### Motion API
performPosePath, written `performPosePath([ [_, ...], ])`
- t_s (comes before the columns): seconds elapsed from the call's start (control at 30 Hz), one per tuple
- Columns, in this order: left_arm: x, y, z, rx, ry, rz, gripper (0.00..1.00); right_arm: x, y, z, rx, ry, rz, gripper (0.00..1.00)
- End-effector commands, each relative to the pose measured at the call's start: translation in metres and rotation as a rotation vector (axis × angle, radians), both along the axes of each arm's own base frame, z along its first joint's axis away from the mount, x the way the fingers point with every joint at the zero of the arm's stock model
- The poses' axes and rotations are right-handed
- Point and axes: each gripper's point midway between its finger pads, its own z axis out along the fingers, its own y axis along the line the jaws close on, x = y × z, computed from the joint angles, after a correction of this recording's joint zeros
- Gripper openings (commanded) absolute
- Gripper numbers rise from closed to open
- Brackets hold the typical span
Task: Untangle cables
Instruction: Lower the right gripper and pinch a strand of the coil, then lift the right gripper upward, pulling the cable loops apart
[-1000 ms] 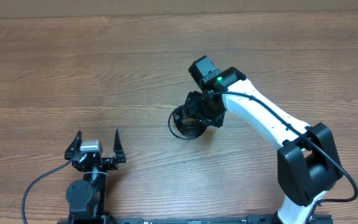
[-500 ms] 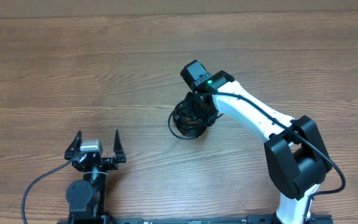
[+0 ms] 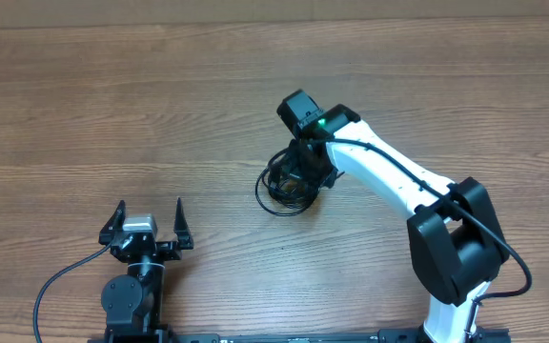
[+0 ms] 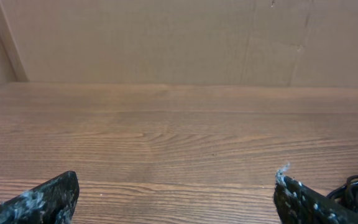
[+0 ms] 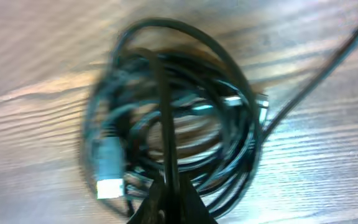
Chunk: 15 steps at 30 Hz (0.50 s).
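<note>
On the wooden surface [image 3: 112, 95], saw cables [image 5: 165, 124] coiled, blurred, half hidden under right claw [image 5: 168, 202]; couldn't tell its grip. Found left claw [image 3: 150, 208] spread wide, tips in full view.

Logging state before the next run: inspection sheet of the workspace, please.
Surface: wood-grain table, no marks seen.
Job's things: cables in one coiled bundle, whitish plug tip showing.
Clutter: nothing seen.
Grippers: left gripper open, apart from the bundle; right gripper on the bundle, fingers apparently shut on one strand.
Cables: thick arm cable along the right arm; left arm cable loops beside its base.
Surroundings: cardboard wall behind the table.
</note>
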Motion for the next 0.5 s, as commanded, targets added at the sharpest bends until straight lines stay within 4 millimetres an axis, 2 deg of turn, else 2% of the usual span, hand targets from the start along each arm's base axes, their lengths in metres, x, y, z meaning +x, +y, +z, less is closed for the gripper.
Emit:
performPosePath([
  [0.0, 0.0, 0.001, 0.001, 0.024, -0.008, 0.005, 1.0, 0.026, 0.024, 0.104, 0.172, -0.244, 0.155, 0.04],
  [0.13, 0.0, 0.001, 0.001, 0.024, -0.008, 0.005, 1.0, 0.022, 0.044, 0.208, 0.347, -0.459, 0.325, 0.04],
  [0.23, 0.0, 0.001, 0.001, 0.024, -0.008, 0.005, 1.0, 0.012, 0.039, 0.284, 0.426, -0.62, 0.339, 0.04],
  [0.4, 0.0, 0.001, 0.001, 0.024, -0.008, 0.005, 1.0, -0.014, 0.019, 0.383, 0.514, -0.858, 0.335, 0.04],
  [0.47, 0.0, 0.001, 0.001, 0.024, -0.008, 0.005, 1.0, -0.02, 0.011, 0.403, 0.522, -0.919, 0.323, 0.04],
])
